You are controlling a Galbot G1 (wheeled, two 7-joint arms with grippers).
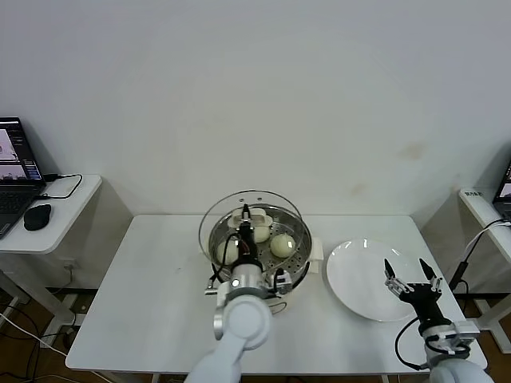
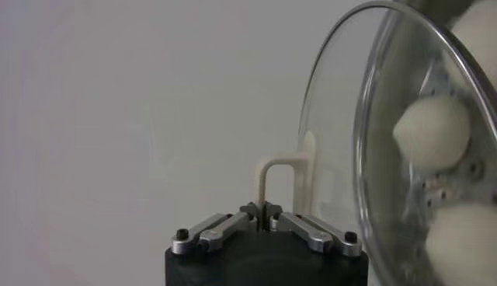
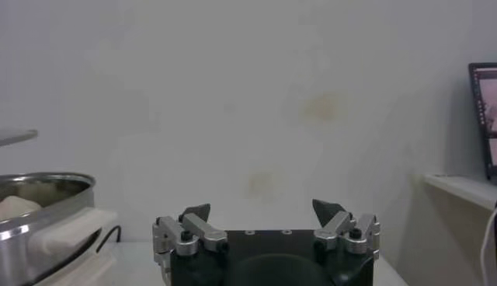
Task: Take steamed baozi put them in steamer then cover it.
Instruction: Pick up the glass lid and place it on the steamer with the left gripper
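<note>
With the baozi (image 1: 281, 245) already in the steamer (image 1: 297, 263), we hold the cover (image 1: 219, 217) above it, left gripper (image 1: 245, 214) clamped on its handle; next, lower squarely. Right gripper (image 1: 412, 275) waits spread over the plate (image 1: 351, 279).

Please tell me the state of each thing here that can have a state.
Round clear glass lid: held above the steamer, not seated.
Shiny stainless-steel steamer: uncovered, buns inside.
Creamy off-white buns: in the steamer.
Flat white plate: empty.
Left gripper: jaws shut on lid handle.
Right gripper: jaws open, over plate.

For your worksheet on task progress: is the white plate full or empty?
Empty: the white plate shows only bare surface; buns sit inside the steamer.
</note>
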